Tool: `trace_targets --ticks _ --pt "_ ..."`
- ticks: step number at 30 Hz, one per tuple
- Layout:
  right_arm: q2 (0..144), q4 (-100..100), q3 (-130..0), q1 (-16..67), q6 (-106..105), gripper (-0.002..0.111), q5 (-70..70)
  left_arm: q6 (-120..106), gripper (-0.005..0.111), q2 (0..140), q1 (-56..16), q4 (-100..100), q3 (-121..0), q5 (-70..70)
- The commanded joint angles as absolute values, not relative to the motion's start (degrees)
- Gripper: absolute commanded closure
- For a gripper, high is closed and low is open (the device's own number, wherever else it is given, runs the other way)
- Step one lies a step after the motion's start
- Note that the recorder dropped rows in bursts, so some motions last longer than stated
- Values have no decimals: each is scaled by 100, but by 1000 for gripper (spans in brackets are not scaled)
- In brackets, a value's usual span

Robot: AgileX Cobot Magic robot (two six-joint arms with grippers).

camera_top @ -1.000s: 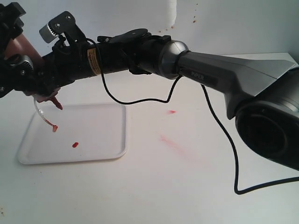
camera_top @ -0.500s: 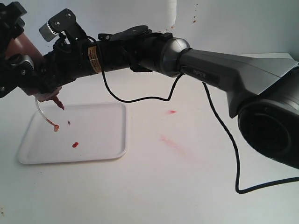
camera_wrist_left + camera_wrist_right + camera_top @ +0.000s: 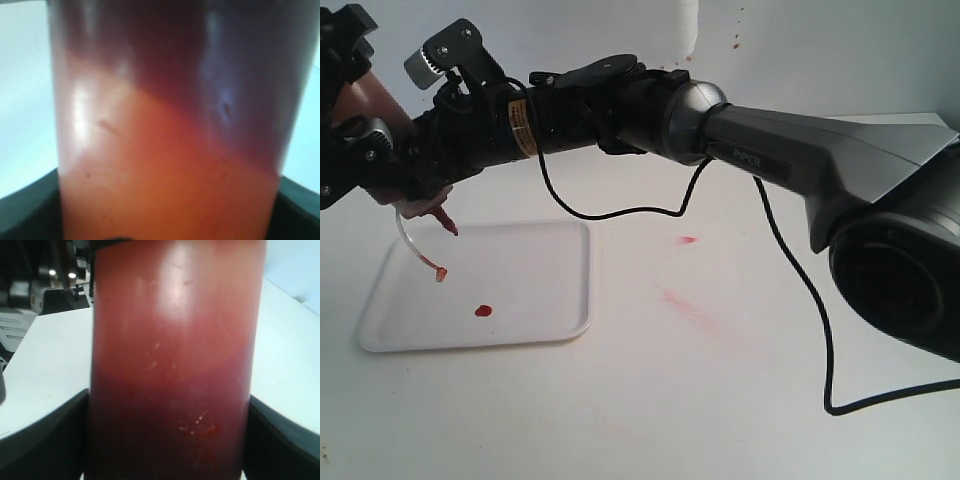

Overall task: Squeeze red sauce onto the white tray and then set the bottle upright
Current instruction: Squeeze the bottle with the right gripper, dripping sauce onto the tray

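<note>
The bottle [image 3: 365,105] hangs tilted above the far left end of the white tray [image 3: 540,285], its red nozzle [image 3: 445,222] pointing down. Its curved tip cap [image 3: 415,252] dangles below. One blob of red sauce [image 3: 482,311] lies on the tray. My right gripper [image 3: 420,175] reaches across from the right and is shut on the bottle [image 3: 175,365], a dark finger [image 3: 45,440] on each side. My left gripper [image 3: 345,160] is also shut on the bottle [image 3: 165,130], which fills its view.
Faint pink smears [image 3: 687,240] [image 3: 680,300] mark the white table to the right of the tray. A black cable [image 3: 790,270] hangs from the right arm and loops over the table. The arm's bulky base [image 3: 900,270] stands at the right.
A second ago the right arm shifted slightly. A small dark drop that showed below the nozzle half a second ago is gone. Bottle and grippers hold still now.
</note>
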State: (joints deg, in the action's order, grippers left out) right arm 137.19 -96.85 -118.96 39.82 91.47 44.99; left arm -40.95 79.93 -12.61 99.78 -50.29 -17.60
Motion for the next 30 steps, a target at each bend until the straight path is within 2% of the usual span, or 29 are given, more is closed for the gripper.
trace_targets --ticks 1,11,13,15,17,19,21,22,26,28,29,30 --pt "13525 -9654 -11942 3991 9043 108 4710 -4061 107 7961 -1267 9995 -5093 -1822" --pt "13525 -9654 -11942 3991 9021 108 4637 -4079 107 7961 -1267 9995 -5093 -1796" --pt "13525 -9663 -11942 3991 9048 101 4594 -4079 107 7961 -1267 9995 -5093 -1796" --pt "13525 -9663 -11942 3991 9048 86 4596 -4079 107 7961 -1267 9995 -5093 -1796" --pt "13525 -9641 -11942 3991 9048 63 4591 -4079 107 7961 -1267 9995 -5093 -1796" --pt "13525 -9641 -11942 3991 9187 31 4589 -4079 107 7961 -1267 9995 -5093 -1796" --pt "13525 -9575 -11942 4001 9279 6 4579 -4079 107 7961 -1267 9995 -5093 -1796" --pt "13525 -9535 -11942 4001 9337 3 4579 -4079 107 7961 -1267 9995 -5093 -1796" --pt "13525 -9386 -11942 4001 9429 8 4579 -4079 107 7961 -1267 9995 -5093 -1796" --pt "13525 -9386 -11942 4001 9429 25 4579 -4068 107 7961 -1267 9995 -5093 -1796" --pt "13525 -9386 -11942 4001 9429 49 4594 -4068 107 7961 -1267 9995 -5093 -1796" --pt "13525 -9386 -11942 4001 9429 65 4652 -4068 107 7961 -1267 9995 -5093 -1796"
